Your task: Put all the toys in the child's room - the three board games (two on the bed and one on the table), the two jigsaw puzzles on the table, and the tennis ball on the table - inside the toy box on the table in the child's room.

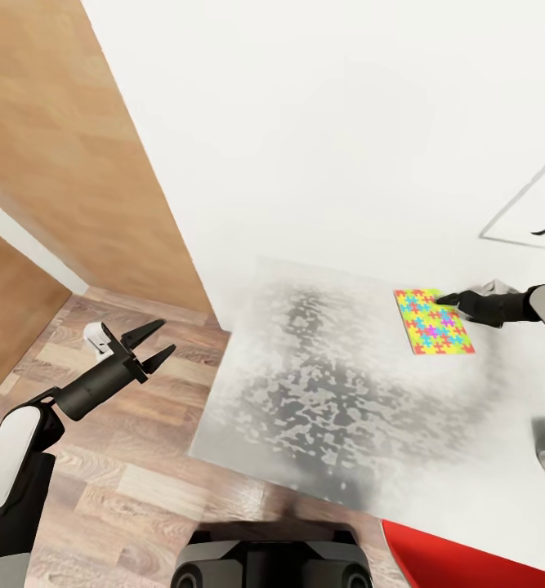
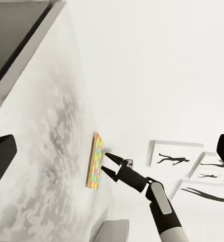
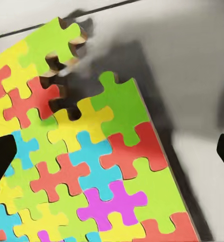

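Nearest the head camera, the robot's dark base (image 1: 264, 563) sits at the table's edge beside a red chair seat (image 1: 460, 563). On the pale mottled table (image 1: 321, 392) lies one jigsaw puzzle (image 1: 433, 321) — flat, near the wall, one corner piece missing. Over its near-wall edge hangs the right gripper (image 1: 444, 299), jaws spread wide with nothing between them, fingertips just above the sheet. Well apart, the left gripper (image 1: 159, 340) hovers over the wood floor (image 1: 100, 490) — also spread and empty.

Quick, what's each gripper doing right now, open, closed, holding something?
Left gripper: open, empty, over the floor.
Right gripper: open, at the jigsaw puzzle's edge, not gripping it.
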